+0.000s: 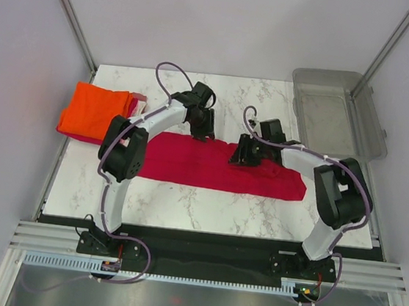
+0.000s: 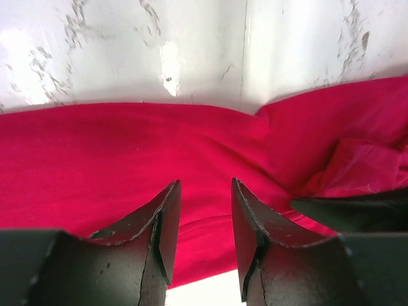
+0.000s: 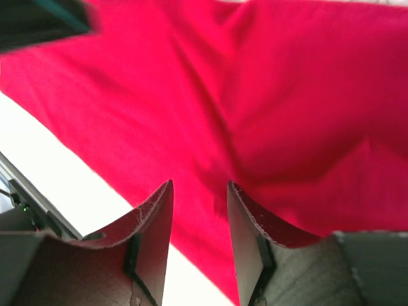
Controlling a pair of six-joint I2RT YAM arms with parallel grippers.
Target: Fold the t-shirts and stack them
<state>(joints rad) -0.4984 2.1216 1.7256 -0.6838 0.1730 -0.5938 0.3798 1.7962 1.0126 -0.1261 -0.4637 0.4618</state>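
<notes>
White, grey-veined marble pattern covers the desk [image 1: 183, 206]. We see it enclosed by pale grey walls [image 1: 25, 44], with metal posts [image 1: 69, 12] rising at the far corners.

The crimson t-shirt [image 1: 217, 168] lies flat across the middle of the desk as a long band running left to right. The orange t-shirt [image 1: 95, 111] sits folded at the far left edge, on top of other folded cloth. A clear grey bin [image 1: 338, 113] stands at the far right.

The left tool [image 2: 205, 191] and the right tool [image 3: 199, 191] hang over the crimson cloth near its far edge. On both we see the fingers apart and nothing clamped.
</notes>
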